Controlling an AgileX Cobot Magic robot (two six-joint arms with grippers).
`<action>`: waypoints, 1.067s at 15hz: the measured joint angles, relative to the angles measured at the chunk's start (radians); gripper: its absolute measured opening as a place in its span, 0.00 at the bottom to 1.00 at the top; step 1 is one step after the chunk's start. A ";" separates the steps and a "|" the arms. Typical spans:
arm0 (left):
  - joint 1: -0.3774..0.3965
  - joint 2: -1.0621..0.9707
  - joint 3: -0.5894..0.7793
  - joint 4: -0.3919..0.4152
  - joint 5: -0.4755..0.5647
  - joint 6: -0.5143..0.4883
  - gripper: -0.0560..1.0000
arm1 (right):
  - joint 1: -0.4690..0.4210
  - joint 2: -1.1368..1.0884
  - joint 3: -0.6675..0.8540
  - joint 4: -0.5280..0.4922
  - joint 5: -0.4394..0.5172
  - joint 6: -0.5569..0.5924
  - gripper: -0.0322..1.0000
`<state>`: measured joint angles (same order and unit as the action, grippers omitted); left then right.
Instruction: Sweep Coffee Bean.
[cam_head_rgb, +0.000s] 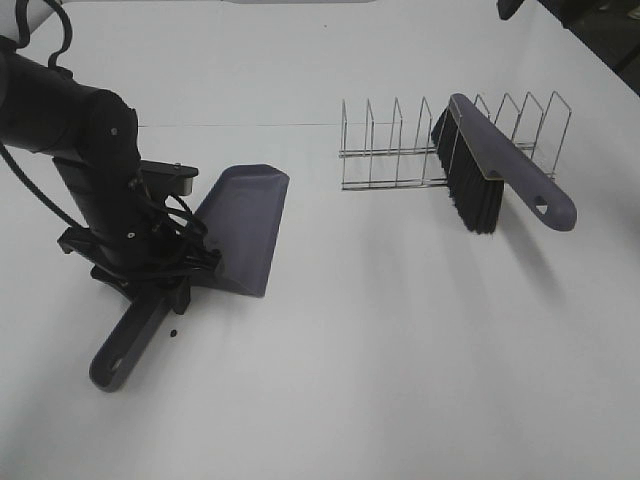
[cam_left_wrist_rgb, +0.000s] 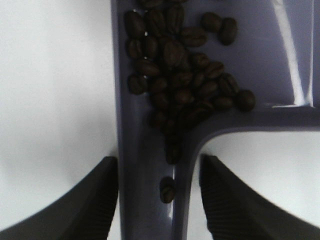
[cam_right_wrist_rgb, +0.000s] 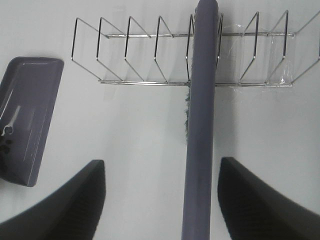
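Beans (cam_left_wrist_rgb: 180, 85) lie heaped inside the dustpan (cam_head_rgb: 245, 225), piled in the corner where the pan narrows into its handle (cam_head_rgb: 125, 350), just ahead of the left claw (cam_left_wrist_rgb: 159, 200); one bean (cam_left_wrist_rgb: 167, 190) has slid into the handle channel between the fingers. The pan lies flat on the tabletop, with the load back from the front lip. The left claw's fingers (cam_left_wrist_rgb: 100, 200) stand on either side of the handle, very close to it, but whether they grip it I cannot tell. One stray bean (cam_head_rgb: 175, 333) sits on the tabletop (cam_head_rgb: 400, 350) beside the handle. The right claw (cam_right_wrist_rgb: 161, 200) is spread apart and raised well away from the brush (cam_head_rgb: 495, 165); the brush leans on the wire rack (cam_head_rgb: 400, 150), bristles down, parked.
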<state>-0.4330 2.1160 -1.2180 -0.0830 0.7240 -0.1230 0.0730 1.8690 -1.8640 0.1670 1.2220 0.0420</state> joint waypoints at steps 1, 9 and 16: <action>0.000 -0.004 -0.001 -0.004 0.004 0.000 0.51 | 0.000 -0.044 0.034 0.000 0.000 0.004 0.57; 0.000 -0.130 0.013 -0.004 0.073 0.020 0.54 | 0.000 -0.396 0.377 -0.002 0.000 0.027 0.57; 0.267 -0.390 0.013 -0.019 0.189 0.106 0.54 | 0.000 -0.714 0.668 -0.002 0.001 0.033 0.57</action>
<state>-0.1660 1.7260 -1.2050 -0.1020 0.9130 -0.0170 0.0730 1.1550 -1.1960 0.1650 1.2230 0.0750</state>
